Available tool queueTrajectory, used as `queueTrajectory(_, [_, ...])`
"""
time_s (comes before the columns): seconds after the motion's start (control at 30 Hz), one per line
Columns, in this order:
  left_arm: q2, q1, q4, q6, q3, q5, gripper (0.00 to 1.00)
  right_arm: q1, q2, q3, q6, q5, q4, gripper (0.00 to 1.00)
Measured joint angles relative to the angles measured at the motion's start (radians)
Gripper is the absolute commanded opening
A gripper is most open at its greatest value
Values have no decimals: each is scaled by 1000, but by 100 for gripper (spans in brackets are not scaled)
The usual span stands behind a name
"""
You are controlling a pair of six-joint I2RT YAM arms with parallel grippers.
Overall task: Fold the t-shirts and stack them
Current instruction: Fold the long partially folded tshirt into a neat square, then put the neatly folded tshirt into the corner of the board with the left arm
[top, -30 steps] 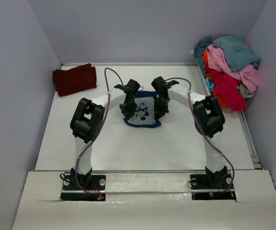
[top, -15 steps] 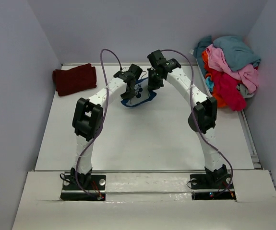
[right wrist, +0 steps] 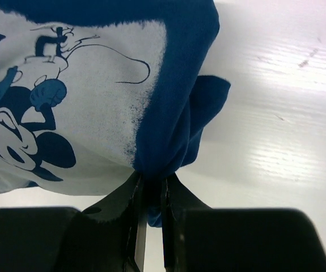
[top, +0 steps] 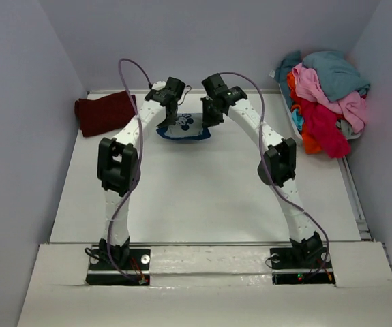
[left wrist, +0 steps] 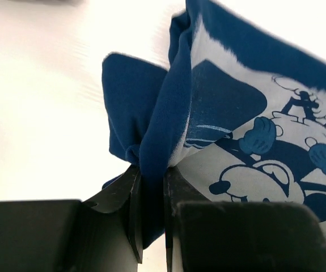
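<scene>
The navy t-shirt [left wrist: 168, 113], likely soft and limp, is clamped at opposite bunched edges by the left end effector [left wrist: 150, 190] and right end effector [right wrist: 151, 190].

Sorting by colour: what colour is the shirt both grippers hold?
Navy shirt, white cartoon print; left wrist view.

The bench [top: 202, 197] is a flat white surface enclosed by pale walls on three sides. A dark maroon t-shirt [top: 106, 112], folded into a rectangle, is laid flat at the far left corner. A loose heap of t-shirts [top: 326, 95] is piled at the far right corner, with teal and pink uppermost and red and orange beneath. The two are set well apart.
</scene>
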State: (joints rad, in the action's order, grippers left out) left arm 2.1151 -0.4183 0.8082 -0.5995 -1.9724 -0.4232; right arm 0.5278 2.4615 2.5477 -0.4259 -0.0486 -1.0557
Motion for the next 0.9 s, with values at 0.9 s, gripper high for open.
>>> queueTrajectory(0.9, [-58,151,-69,-70,294,4,6,71,133,-6,-2,238,116,7])
